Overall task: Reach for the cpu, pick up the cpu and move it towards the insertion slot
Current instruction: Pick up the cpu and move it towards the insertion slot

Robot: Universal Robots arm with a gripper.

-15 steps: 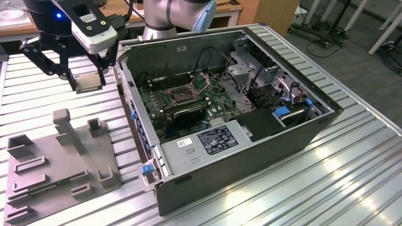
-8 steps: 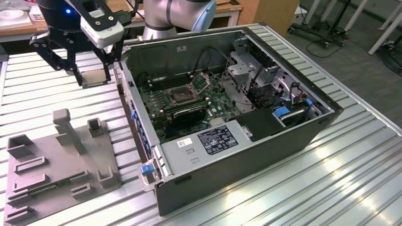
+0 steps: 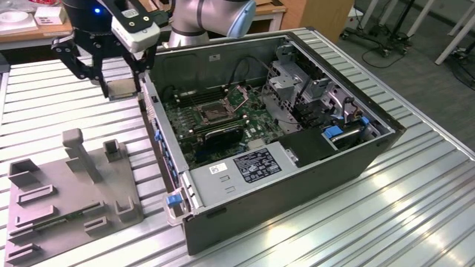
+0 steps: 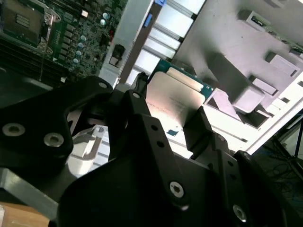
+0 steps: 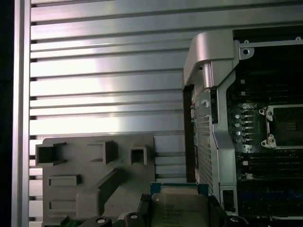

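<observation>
pincer point(image 3: 121, 89) clenched on the cpu point(image 4: 173, 101), held in the air just outside the open computer case point(image 3: 371, 167) | insertion slot point(image 3: 213, 113) on the board inside the case, apart from pincer | grey tray point(image 3: 67, 217) below pincer, holding green circuit strip point(image 3: 63, 218)

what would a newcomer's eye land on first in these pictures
The black gripper holds the small square silver-faced cpu between its fingers, raised above the ribbed metal table just off the case's wall. Beside it lies the open black computer case, with the square metal-framed insertion slot on its green motherboard.
</observation>
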